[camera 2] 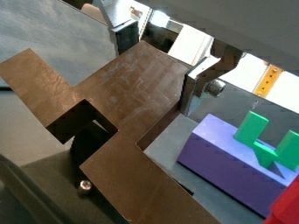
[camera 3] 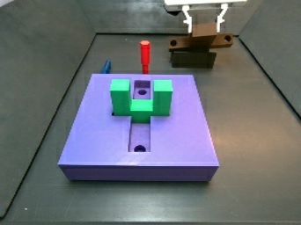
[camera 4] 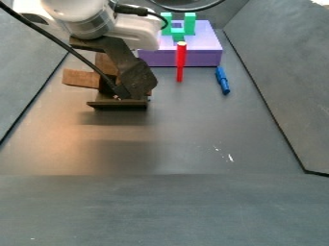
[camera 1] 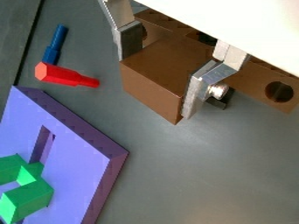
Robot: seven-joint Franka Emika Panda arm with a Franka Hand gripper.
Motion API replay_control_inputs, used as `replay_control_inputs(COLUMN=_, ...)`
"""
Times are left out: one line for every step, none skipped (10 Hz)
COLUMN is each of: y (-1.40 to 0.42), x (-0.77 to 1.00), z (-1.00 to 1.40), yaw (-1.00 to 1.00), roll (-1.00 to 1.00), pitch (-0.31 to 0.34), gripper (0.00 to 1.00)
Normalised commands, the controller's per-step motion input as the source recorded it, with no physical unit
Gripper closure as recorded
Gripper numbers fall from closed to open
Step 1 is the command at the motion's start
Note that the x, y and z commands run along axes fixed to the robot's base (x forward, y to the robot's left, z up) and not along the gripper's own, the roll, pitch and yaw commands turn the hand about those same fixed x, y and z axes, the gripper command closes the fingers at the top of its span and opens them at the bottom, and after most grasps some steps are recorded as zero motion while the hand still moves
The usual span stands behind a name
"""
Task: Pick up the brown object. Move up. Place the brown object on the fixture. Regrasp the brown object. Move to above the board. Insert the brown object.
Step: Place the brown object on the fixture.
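Observation:
The brown object is held just above the dark fixture, at the far end of the floor behind the board. In a side view one end of the brown object sticks out sideways past the fixture. My gripper reaches down from above with a finger on each flank of the piece. In both wrist views the silver fingers press against the sides of the brown object, and in one of them its end with the round hole shows beyond one finger. The gripper is shut on it.
A bright green U-shaped block stands on the board's middle. An upright red peg and a small blue piece lie between the board and the fixture. Dark sloping walls bound the floor on both sides.

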Motion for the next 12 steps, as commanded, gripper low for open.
replay_control_inputs(y=0.00, x=-0.04, z=-0.08, yaw=-0.04, roll=0.03, pitch=0.000, gripper=1.00)
replay_control_inputs(y=0.00, x=-0.02, z=-0.14, yaw=-0.01, roll=0.00, pitch=-0.020, gripper=1.00)
replay_control_inputs(y=0.00, x=-0.01, z=-0.16, yaw=0.00, roll=0.00, pitch=-0.089, gripper=1.00)
replay_control_inputs(y=0.00, x=-0.01, z=-0.19, yaw=0.00, roll=0.00, pitch=-0.100, gripper=1.00)
replay_control_inputs(y=0.00, x=0.00, z=-0.18, yaw=0.00, roll=0.00, pitch=-0.049, gripper=1.00)
replay_control_inputs(y=0.00, x=0.00, z=-0.20, yaw=-0.01, roll=0.02, pitch=-0.040, gripper=1.00)
replay_control_inputs(y=0.00, x=0.00, z=-0.27, yaw=0.00, roll=0.03, pitch=-0.037, gripper=1.00)
replay_control_inputs(y=0.03, x=0.00, z=-0.36, yaw=0.00, roll=0.07, pitch=-0.103, gripper=1.00)
replay_control_inputs(y=0.03, x=0.00, z=-0.35, yaw=0.00, roll=0.10, pitch=-0.080, gripper=1.00)
replay_control_inputs(y=0.00, x=0.00, z=-0.31, yaw=0.00, roll=0.11, pitch=-0.046, gripper=1.00)
replay_control_inputs(y=0.00, x=0.00, z=-0.10, yaw=0.00, roll=0.09, pitch=0.000, gripper=1.00)
replay_control_inputs(y=0.00, x=0.00, z=0.00, yaw=0.00, roll=0.00, pitch=0.000, gripper=1.00)
